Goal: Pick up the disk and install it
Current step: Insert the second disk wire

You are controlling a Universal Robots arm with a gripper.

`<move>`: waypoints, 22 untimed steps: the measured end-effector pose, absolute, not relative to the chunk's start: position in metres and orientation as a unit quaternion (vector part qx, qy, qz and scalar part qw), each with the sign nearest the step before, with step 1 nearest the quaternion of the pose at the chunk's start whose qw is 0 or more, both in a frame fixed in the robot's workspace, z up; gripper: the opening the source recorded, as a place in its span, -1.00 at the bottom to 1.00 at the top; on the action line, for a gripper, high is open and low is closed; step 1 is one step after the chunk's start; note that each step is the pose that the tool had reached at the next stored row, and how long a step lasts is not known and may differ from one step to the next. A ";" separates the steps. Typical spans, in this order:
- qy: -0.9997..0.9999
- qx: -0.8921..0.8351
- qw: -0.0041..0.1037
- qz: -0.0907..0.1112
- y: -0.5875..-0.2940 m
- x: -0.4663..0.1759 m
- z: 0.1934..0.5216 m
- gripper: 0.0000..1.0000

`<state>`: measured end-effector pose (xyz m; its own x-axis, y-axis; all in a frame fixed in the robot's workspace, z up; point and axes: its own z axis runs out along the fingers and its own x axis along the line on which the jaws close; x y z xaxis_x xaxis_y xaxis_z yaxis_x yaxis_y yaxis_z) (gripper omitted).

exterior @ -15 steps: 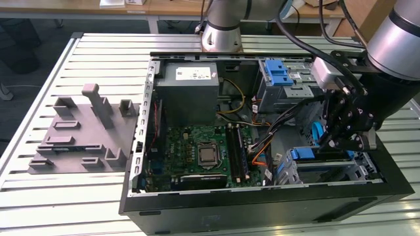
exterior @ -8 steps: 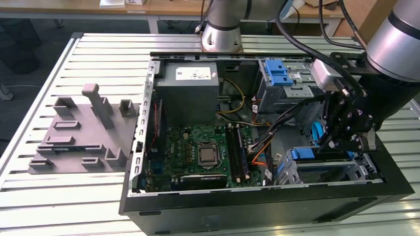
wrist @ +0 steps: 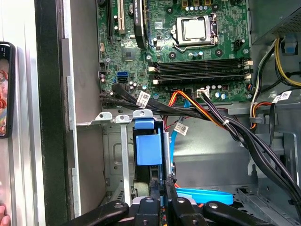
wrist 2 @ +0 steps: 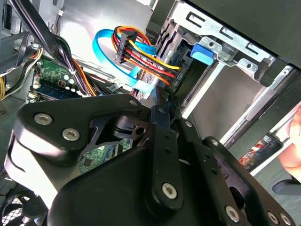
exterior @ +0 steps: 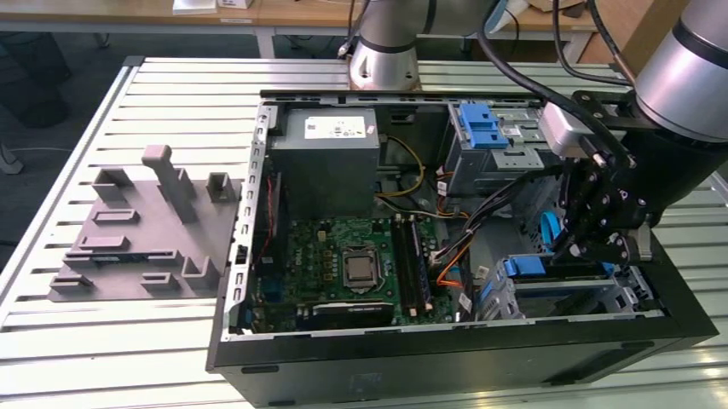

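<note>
The disk [exterior: 546, 266] stands on edge in the silver drive cage [exterior: 632, 298] at the case's front corner, on the exterior view's right; its blue carrier [wrist: 148, 146] shows from above in the first wrist view. My gripper [exterior: 586, 251] hangs right over that cage. Its black fingertips [wrist: 163, 181] are almost shut at the end of the blue carrier. I cannot tell whether they pinch its edge or only touch it. In the second wrist view the gripper [wrist 2: 162, 101] points at the bundle of coloured cables beside the cage.
The open black case holds the green motherboard [exterior: 341, 264], the grey power supply [exterior: 330, 162] and a second cage with a blue latch [exterior: 489, 128]. Black and orange cables [wrist: 211, 117] and a blue ribbon cable [wrist: 207, 195] run close by the gripper. A grey fixture [exterior: 148, 230] sits on the slatted table.
</note>
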<state>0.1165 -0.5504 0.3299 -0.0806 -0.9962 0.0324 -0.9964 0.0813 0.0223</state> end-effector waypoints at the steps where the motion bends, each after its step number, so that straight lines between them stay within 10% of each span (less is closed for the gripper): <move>1: -0.735 0.678 0.019 0.003 -0.550 0.116 0.330 -0.68; 22: -0.735 0.678 0.019 0.002 -0.550 0.116 0.340 -0.53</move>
<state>0.1165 -0.5504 0.3403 -0.0805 -0.9962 0.0316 -0.9964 0.0813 0.0224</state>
